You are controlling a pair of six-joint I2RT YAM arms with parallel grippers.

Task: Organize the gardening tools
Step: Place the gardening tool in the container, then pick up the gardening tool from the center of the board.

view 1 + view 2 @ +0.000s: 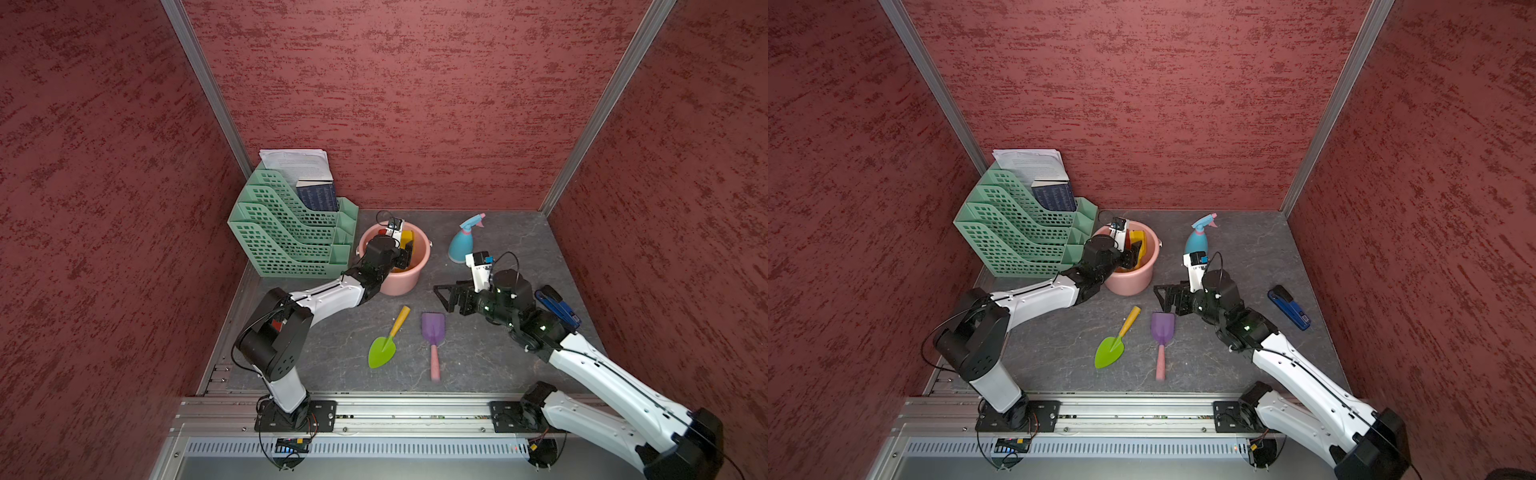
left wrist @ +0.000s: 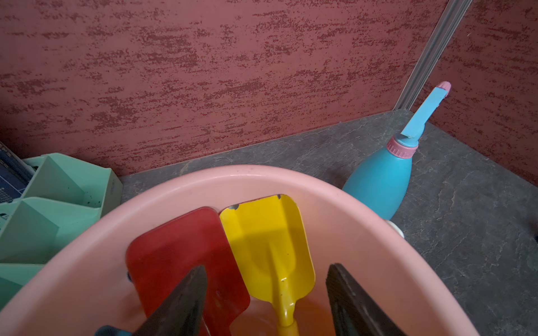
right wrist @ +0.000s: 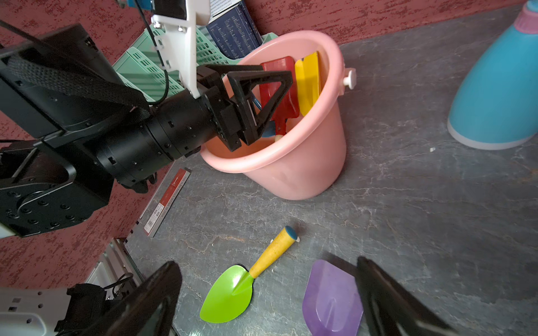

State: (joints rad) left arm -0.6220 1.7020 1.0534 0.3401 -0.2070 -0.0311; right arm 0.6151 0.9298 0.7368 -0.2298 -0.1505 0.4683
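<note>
The pink bucket (image 1: pixel 407 282) sits mid-frame in both top views, just right of the green file rack (image 1: pixel 286 232), and appears to serve as the collecting point. The red shovel (image 2: pixel 180 256) and yellow shovel (image 2: pixel 267 241) stand in it blade-up, leaning on the far wall, which keeps them upright. The left tool (image 2: pixel 266 267) reaches over the rim with its fingers spread to either side of the yellow shovel's handle, gripping nothing, so the shovel rests on its own.

Lower centre, the green trowel (image 1: pixel 381 351) and purple shovel (image 1: pixel 433 326) lie flat on the tabletop, side by side but apart, not yet stowed. The right tool (image 3: pixel 267 264) hovers just above them, spread wide and empty, probably lining up on one of them. The spray bottle (image 1: pixel 462 245) stands upright to the right of the bucket, near the back wall, untouched.
</note>
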